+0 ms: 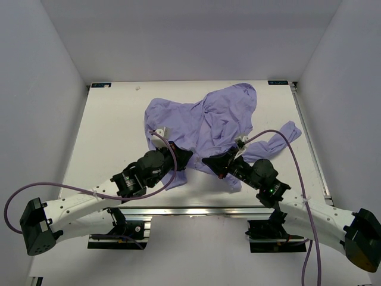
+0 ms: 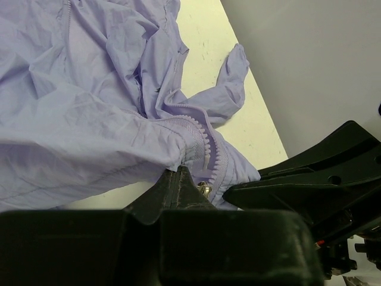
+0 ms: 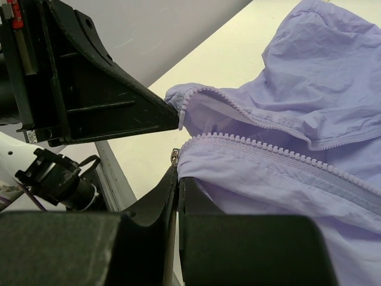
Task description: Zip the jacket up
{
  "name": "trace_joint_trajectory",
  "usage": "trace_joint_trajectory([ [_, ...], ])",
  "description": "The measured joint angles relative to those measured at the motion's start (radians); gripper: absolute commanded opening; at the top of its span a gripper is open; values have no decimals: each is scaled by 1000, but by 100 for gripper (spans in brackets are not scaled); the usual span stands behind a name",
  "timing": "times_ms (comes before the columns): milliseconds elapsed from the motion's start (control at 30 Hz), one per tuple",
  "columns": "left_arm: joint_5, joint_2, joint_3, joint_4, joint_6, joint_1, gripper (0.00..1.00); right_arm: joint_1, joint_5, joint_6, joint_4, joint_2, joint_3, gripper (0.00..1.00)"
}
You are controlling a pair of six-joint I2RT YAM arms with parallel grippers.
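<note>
both our arms reach low and inward to the jacket [image 1: 208, 122], left claw [image 1: 183, 157] and right claw [image 1: 208, 161] each clamped tight on its near hem, tips close together.

1. The whole counter [image 1: 113, 131] is viewed from high above its near edge.
2. The left wrist view is taken close over the left hand [image 2: 177, 171], facing the right hand [image 2: 238, 192].
3. The right wrist view is aimed oppositely; the zipper [image 3: 268, 146] is shared.

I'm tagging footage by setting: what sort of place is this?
Probably a robotics lab test cell: a white table enclosed by plain grey walls, a left arm and right arm mounted at its near edge.
</note>
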Motion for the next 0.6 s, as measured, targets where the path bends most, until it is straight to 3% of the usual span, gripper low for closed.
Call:
trace_joint_trajectory([
  [600,31,-3,-36,13,39,0,0,-51,-86,27,-16,28,9,0],
])
